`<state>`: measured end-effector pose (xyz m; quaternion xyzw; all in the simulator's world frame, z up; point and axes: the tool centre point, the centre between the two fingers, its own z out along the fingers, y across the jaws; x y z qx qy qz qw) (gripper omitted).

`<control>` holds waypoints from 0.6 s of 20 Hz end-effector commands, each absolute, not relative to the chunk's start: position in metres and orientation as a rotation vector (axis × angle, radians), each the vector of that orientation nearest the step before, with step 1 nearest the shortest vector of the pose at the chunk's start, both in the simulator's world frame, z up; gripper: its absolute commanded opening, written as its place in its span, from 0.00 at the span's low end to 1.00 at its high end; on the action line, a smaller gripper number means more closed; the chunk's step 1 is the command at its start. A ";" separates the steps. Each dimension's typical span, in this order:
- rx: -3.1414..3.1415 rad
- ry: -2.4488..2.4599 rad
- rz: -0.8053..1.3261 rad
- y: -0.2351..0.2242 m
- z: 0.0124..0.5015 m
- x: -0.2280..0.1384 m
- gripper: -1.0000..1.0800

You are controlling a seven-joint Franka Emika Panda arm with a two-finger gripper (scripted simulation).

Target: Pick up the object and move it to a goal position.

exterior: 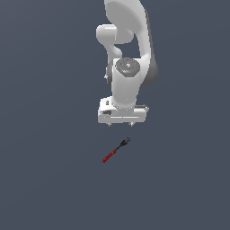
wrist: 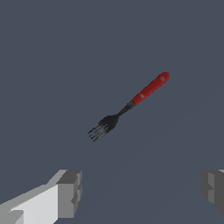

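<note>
Approach step, by the look of it: gripper [wrist: 140, 192] hanging with jaws wide apart and empty, fork [wrist: 129, 106] lying flat ahead of the fingertips, not yet between them. Best centred over the red handle, jaws turned across its length, then lowered straight. Count: one fork, one gripper, two fingers [wrist: 70, 192].

arm [exterior: 128, 27]: base cut off by frame | hand [wrist: 140, 192]: fingers partly cropped
</note>
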<state>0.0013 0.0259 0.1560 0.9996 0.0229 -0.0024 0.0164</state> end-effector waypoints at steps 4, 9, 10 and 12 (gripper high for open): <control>3.114 -0.026 -0.008 0.025 0.149 0.006 0.96; 3.116 -0.179 -0.008 0.024 0.139 0.013 0.96; 3.115 -0.216 -0.008 0.023 0.137 0.015 0.96; 3.111 -0.299 -0.008 0.023 0.131 0.019 0.96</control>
